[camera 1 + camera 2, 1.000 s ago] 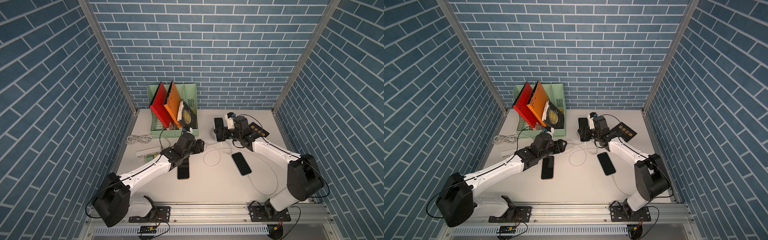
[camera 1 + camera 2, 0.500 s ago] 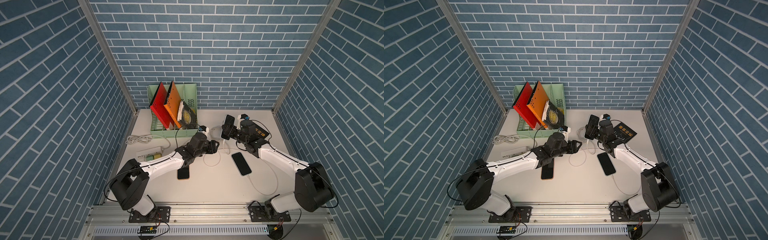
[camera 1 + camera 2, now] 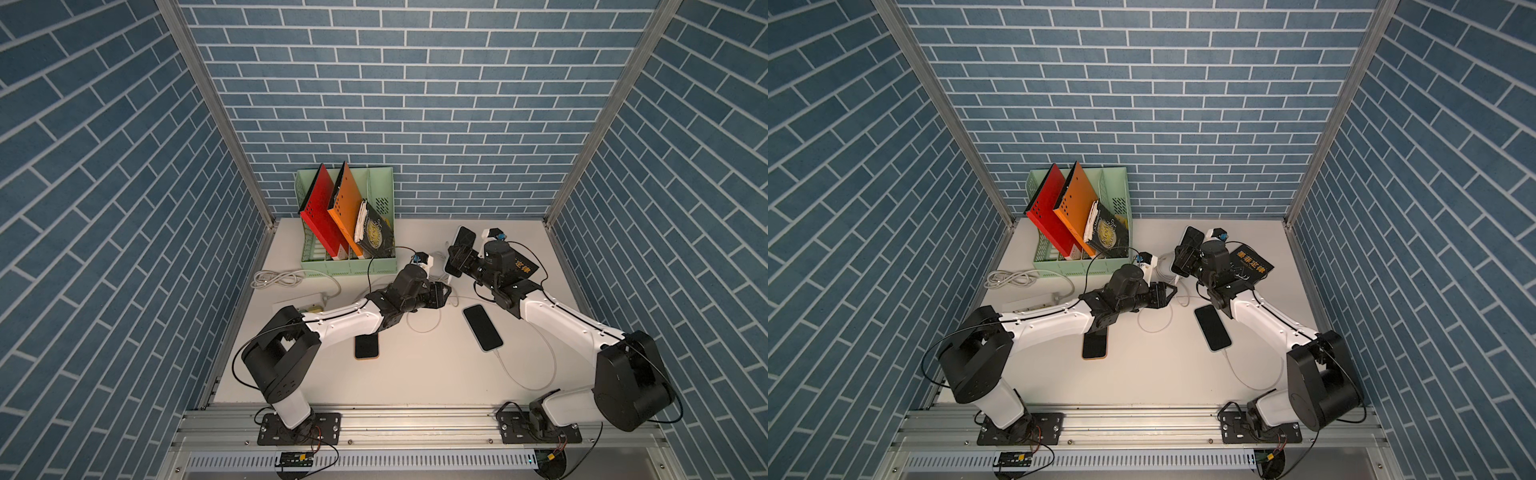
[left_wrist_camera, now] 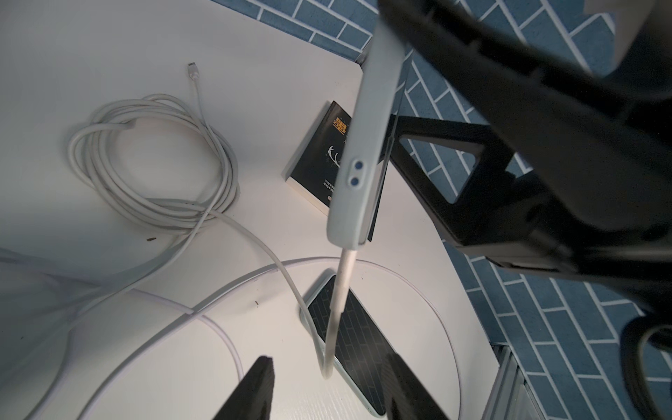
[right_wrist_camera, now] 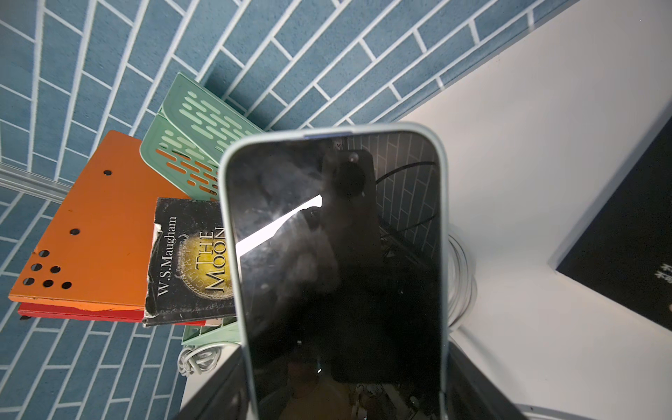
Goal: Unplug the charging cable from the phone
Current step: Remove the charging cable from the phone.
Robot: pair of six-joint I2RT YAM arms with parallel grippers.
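My right gripper is shut on the phone, a dark-screened phone in a pale case, and holds it tilted above the back of the table. The screen of the phone fills the right wrist view between the fingers. In the left wrist view the phone hangs edge-on, and the white charging cable is plugged into its lower end. The cable drops between the fingers of my left gripper, which is open and touches nothing. In both top views the left gripper sits just below and left of the phone.
A second phone lies flat mid-table with its own cable. A tan-cased phone lies under the left arm. A green file rack with folders stands at the back left, a black book at the back right. Coiled white cable lies nearby.
The right gripper has lifted the phone off the table and tilted it up. The left arm has reached right toward the plug, and its jaws have narrowed.
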